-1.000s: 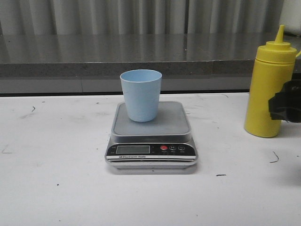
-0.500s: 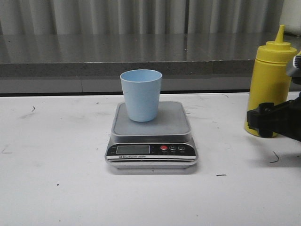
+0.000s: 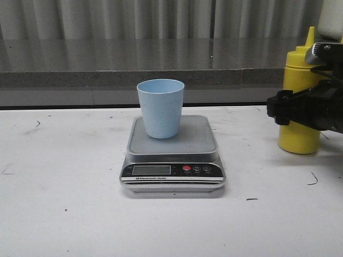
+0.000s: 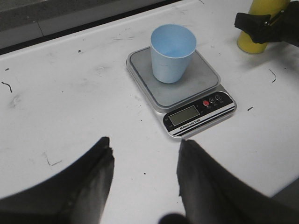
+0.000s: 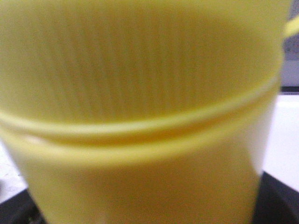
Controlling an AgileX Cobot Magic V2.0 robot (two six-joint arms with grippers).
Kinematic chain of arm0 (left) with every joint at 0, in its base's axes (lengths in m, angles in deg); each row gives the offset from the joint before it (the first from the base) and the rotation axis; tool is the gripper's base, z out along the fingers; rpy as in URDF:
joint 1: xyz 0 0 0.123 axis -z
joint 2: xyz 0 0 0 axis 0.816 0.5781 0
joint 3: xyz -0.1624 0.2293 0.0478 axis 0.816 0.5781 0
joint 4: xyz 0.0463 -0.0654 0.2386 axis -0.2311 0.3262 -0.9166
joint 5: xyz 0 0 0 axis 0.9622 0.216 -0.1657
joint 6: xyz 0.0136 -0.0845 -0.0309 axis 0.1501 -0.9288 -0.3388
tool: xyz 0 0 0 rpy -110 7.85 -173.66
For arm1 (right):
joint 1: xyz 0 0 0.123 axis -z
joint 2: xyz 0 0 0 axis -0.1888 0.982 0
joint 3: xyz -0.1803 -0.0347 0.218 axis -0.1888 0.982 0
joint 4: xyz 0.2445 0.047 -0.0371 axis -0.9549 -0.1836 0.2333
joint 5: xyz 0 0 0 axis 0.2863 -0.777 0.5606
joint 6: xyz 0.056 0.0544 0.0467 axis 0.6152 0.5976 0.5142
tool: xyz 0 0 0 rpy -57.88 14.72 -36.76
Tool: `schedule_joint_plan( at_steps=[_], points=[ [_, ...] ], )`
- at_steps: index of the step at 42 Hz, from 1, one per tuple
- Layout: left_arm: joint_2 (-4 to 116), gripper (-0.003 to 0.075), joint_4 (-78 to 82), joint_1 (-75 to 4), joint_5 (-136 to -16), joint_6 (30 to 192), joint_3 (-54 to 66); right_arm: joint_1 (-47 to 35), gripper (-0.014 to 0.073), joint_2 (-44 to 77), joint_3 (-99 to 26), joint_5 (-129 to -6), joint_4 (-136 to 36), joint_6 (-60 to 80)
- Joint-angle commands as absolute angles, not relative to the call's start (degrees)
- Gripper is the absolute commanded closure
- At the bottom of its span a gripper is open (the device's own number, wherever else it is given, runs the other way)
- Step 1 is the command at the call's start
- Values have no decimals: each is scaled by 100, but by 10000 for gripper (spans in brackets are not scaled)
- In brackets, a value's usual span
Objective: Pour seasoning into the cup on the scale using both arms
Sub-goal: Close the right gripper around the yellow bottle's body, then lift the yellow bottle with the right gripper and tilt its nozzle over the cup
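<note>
The yellow seasoning bottle (image 3: 297,134) stands on the table at the far right; it also shows in the left wrist view (image 4: 254,43) and fills the right wrist view (image 5: 140,140). My right gripper (image 3: 280,110) is at its mid height with the jaws on either side of the body, one finger (image 3: 300,107) crossing its front. I cannot tell whether they press it. The light blue cup (image 3: 160,107) stands upright on the scale (image 3: 171,171) at the table's middle. My left gripper (image 4: 145,151) is open and empty, above bare table short of the scale (image 4: 187,91).
A grey counter ledge (image 3: 134,75) runs along the back of the white table (image 3: 64,203). The bottle stands close to the right edge of the front view. The cup (image 4: 172,53) looks empty from above.
My right gripper has come in from the right edge to the bottle, at about the same height. The bottle's nozzle now leans slightly left. Cup and scale have not moved.
</note>
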State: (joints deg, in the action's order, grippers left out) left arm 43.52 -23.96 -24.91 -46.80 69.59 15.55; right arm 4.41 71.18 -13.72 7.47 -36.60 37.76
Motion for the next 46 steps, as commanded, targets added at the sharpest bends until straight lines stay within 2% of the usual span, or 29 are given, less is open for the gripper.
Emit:
schedule_joint_plan(
  at_steps=[1,6,9,13,19,31,38,46],
  points=[
    [4318,407,-2345,-2495,-5087,6951,1396,459,67,6889,-1502,1122,-3654,3781],
    [4318,407,-2345,-2495,-5087,6951,1396,459,252,6881,-1497,1089,-3654,3781],
    [4318,407,-2345,-2495,-5087,6951,1396,459,293,6821,-1482,1089,-3649,3736],
    [4318,407,-2345,-2495,-5087,6951,1396,459,293,6590,-1436,998,-3631,3529],
    [4318,407,-2345,-2495,-5087,6951,1396,459,293,5839,-1440,91,-3477,2772],
    [4318,407,-2345,-2495,-5087,6951,1396,338,293,4344,-2244,-3237,-3318,831],
    [4318,407,-2345,-2495,-5087,6951,1396,-77,293,4243,-3249,-5286,-3246,-196],
    [4318,407,-2323,-2495,-5087,6951,1396,-671,293,4448,-4319,-6858,-2673,-634]
  ],
)
